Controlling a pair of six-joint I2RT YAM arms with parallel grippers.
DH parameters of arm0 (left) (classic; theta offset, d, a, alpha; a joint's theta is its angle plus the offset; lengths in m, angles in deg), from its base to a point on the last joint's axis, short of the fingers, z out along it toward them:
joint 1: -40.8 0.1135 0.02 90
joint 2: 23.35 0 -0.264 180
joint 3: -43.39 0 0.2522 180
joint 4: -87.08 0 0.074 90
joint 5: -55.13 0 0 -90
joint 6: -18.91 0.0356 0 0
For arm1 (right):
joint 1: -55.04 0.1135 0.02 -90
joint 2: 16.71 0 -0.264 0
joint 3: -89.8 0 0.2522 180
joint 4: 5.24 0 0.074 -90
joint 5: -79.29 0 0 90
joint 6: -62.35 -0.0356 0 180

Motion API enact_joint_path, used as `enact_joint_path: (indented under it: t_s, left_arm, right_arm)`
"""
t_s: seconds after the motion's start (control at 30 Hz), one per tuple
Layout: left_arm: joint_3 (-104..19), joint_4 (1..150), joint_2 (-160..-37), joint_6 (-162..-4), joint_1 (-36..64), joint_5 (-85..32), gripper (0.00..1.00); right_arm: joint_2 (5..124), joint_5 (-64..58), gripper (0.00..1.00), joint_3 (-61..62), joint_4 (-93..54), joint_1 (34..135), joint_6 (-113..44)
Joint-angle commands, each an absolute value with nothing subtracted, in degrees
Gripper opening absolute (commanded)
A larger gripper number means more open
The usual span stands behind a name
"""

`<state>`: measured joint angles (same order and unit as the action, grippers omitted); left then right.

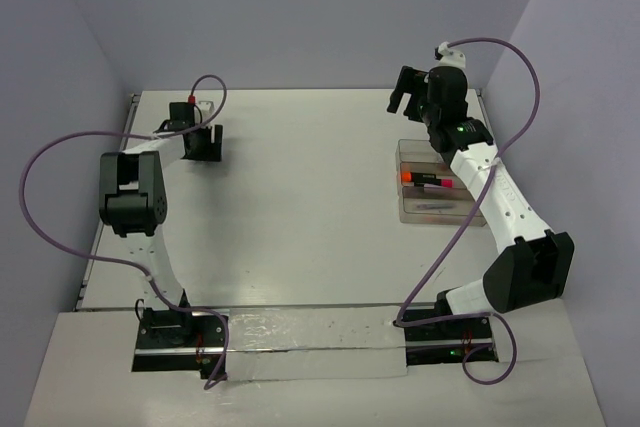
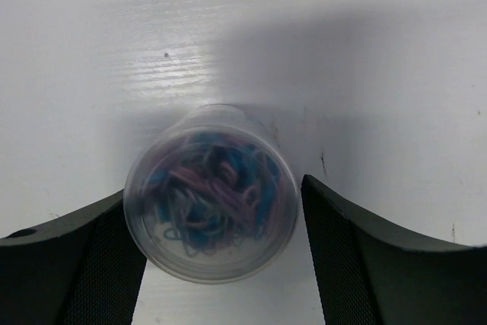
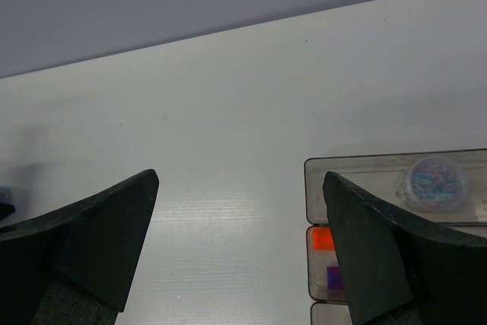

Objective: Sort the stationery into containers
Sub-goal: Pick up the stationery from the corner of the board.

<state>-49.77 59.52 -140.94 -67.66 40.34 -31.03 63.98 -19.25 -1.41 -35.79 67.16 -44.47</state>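
Light: bright and even, cast from overhead; only faint shadows are shown on the white desk [image 1: 300, 197] in the top view. Glare: a soft streaked sheen is noted in both wrist views. Shadow: a broad grey patch is thrown beyond the jar [image 2: 211, 192]. Focus: the jar is blurred.

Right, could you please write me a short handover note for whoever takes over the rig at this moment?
Left gripper: open, jaws either side of the jar on the table, no firm grip visible.
Right gripper: open, empty, raised over the tray.
Done: another jar in the tray's far compartment, black marker in the middle one.
Left: grip the loose jar, carry it to the tray.
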Motion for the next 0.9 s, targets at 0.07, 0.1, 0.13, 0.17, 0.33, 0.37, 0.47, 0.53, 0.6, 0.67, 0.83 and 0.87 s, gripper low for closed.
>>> enact_joint_path:
  t_s: [0.07, 0.1, 0.13, 0.17, 0.33, 0.37, 0.47, 0.53, 0.6, 0.67, 0.83, 0.87]
  left_arm:
    - [-41.48, 69.01, -135.06, -67.09, 39.84, -28.14, 0.79]
    - [-41.73, 68.83, -135.41, -67.31, 39.84, -28.19, 0.78]
    - [-42.51, 68.10, -136.01, -67.48, 39.84, -28.27, 0.76]
    - [-43.22, 67.61, -136.46, -67.70, 39.84, -28.40, 0.73]
    - [-42.76, 68.49, -136.24, -68.89, 39.84, -28.14, 0.62]
    - [-42.75, 68.80, -136.25, -69.25, 39.84, -28.19, 0.62]
    - [-43.36, 68.99, -136.60, -69.62, 39.84, -28.39, 0.71]
    - [-44.21, 68.71, -137.23, -69.75, 39.84, -28.38, 0.76]
    - [-45.01, 68.53, -137.60, -69.93, 39.84, -28.53, 0.77]
    - [-45.67, 68.06, -138.20, -70.20, 39.84, -28.54, 0.73]
    - [-45.60, 67.83, -138.43, -70.17, 39.84, -27.96, 0.54]
    - [-45.65, 67.82, -138.40, -70.21, 39.84, -27.88, 0.51]
  right_arm:
    - [61.17, -20.03, 0.96, -1.30, -34.90, 67.22, -43.52]
    - [61.12, -19.94, 0.96, -1.30, -34.95, 67.26, -43.47]
    - [61.08, -19.85, 0.96, -1.34, -35.08, 67.22, -43.47]
    - [61.08, -19.77, 0.96, -1.43, -35.17, 67.17, -43.52]
    - [60.35, -19.84, 0.96, -0.76, -35.21, 67.25, -43.23]
    - [60.24, -19.85, 0.96, -0.69, -35.12, 67.21, -43.16]
    - [60.31, -19.83, 0.96, -0.97, -35.37, 67.20, -43.21]
    - [60.37, -19.69, 0.96, -1.25, -35.57, 67.26, -43.07]
    - [60.34, -19.71, 0.96, -1.21, -35.61, 67.17, -42.95]
    - [60.12, -19.76, 0.96, -1.13, -35.61, 67.17, -42.86]
    - [59.94, -19.76, 0.96, -1.00, -35.70, 67.17, -42.47]
    - [59.98, -19.76, 0.96, -1.04, -35.70, 67.17, -42.46]
